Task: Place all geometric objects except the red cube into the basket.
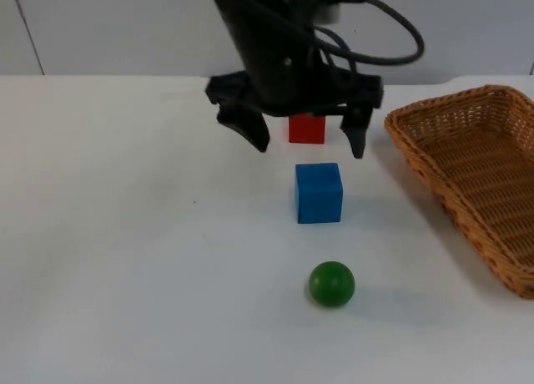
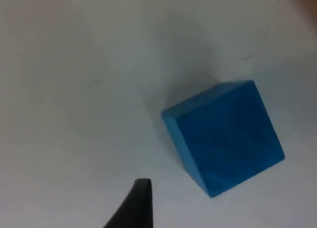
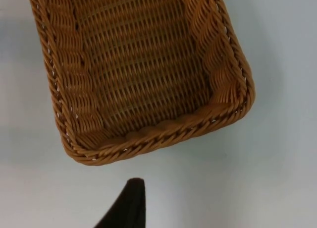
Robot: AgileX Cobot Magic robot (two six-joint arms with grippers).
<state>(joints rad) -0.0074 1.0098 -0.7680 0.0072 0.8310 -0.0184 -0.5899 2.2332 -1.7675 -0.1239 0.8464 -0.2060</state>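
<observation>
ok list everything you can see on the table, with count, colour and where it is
blue cube: 1, blue, mid-table, just in front of the red cube and below the left gripper
red cube: 1, red, behind the blue cube, partly hidden by the left gripper
ball: 1, green, nearest the camera, in front of the blue cube
basket: 1, tan wicker, at the table's right side, nothing in it
table: 1, white
wall: 1, grey, behind the table
left gripper: 1, black, fingers spread wide, hanging above the cubes
right gripper: 1, black fingertip seen in its wrist view, near the basket's end
</observation>
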